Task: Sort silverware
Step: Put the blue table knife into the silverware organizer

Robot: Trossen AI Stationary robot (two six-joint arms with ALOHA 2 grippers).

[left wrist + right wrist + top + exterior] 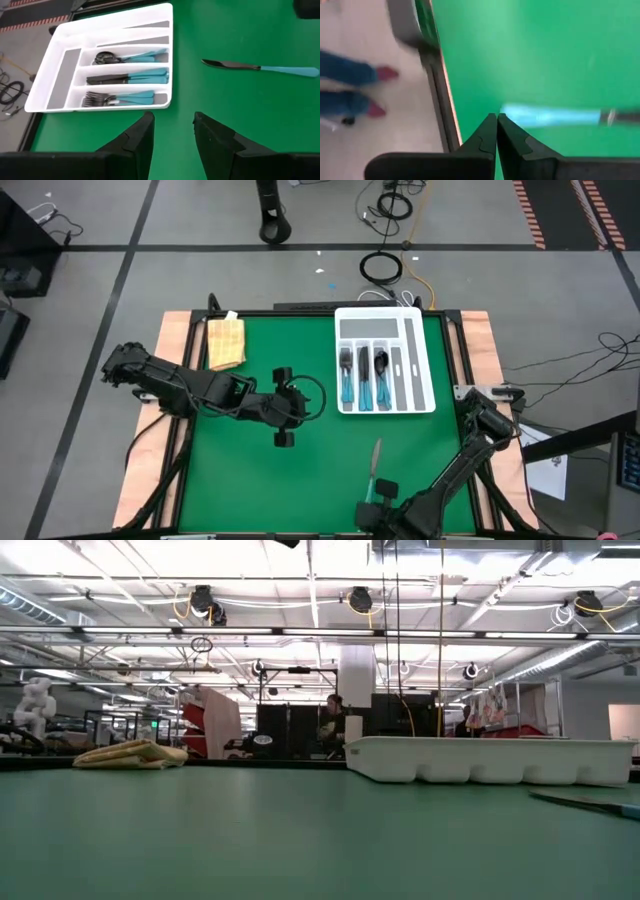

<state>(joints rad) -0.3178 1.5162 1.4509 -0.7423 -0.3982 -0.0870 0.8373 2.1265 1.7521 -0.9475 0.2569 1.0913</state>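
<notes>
Fingers: right gripper point(496, 119) pressed together, nothing between them, just short of the knife point(555, 116) handle end; judgement: reopen and straddle the handle before lifting.

High view: knife point(375, 463) alone on the tabletop point(260, 480), near side, right of centre, long axis near-to-far, blade far, toward the tray point(425, 370). Left gripper point(284, 406) mid-tabletop.

Left wrist view: left fingers point(141, 135) spread, empty.
</notes>
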